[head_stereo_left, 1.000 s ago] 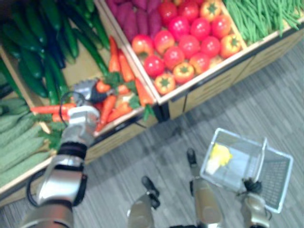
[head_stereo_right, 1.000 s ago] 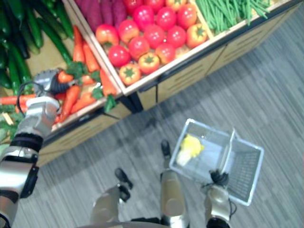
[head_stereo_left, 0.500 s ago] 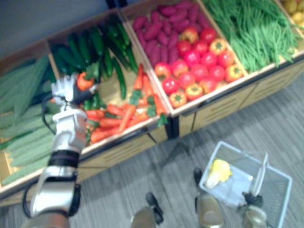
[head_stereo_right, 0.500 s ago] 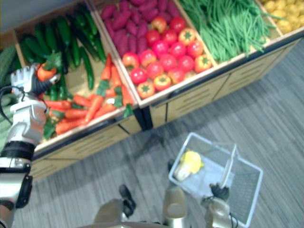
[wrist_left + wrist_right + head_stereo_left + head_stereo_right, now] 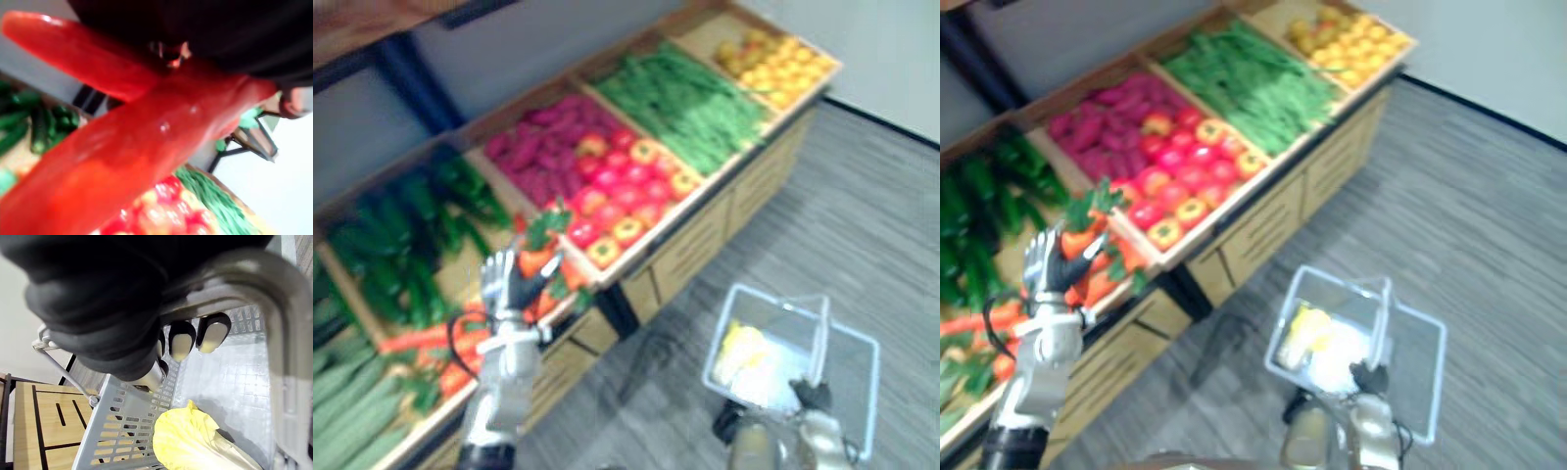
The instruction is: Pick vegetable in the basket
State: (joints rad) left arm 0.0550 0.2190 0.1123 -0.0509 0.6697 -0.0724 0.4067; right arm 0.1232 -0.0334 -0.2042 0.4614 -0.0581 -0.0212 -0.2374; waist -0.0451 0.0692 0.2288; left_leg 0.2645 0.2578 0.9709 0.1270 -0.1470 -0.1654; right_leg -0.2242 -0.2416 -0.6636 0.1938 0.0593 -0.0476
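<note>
Orange is the colour that matters here: two crossed carrots, green tops uppermost, are gripped in the left robot hand, whose fingers and thumb curl round their thick ends. The hand holds them up above the front edge of the bench, clear of the loose carrots in their bin, so they can travel without snagging their neighbours. In the left wrist view the carrots' skin lies right against the palm, which suggests a firm grip, not a fingertip pinch.

Down at the lower right, the right robot hand is closed round the handle of the pale wire basket. Its dark fingertips hook under the bar. The basket hangs over the grey floor with its open mouth upward, well apart from the carrots and ready to receive it. A yellow vegetable already lies inside against one wall. It may be something leafy, though I cannot tell which kind.

Tomatoes, green beans and dark cucumbers lie in separate wooden bins along the bench.

By my reading the pick is done and the carry is in hand. The next move calls for bringing the carrots across and down over the basket's free side, beside the yellow vegetable and clear of the upright handle, before the grip lets go.
</note>
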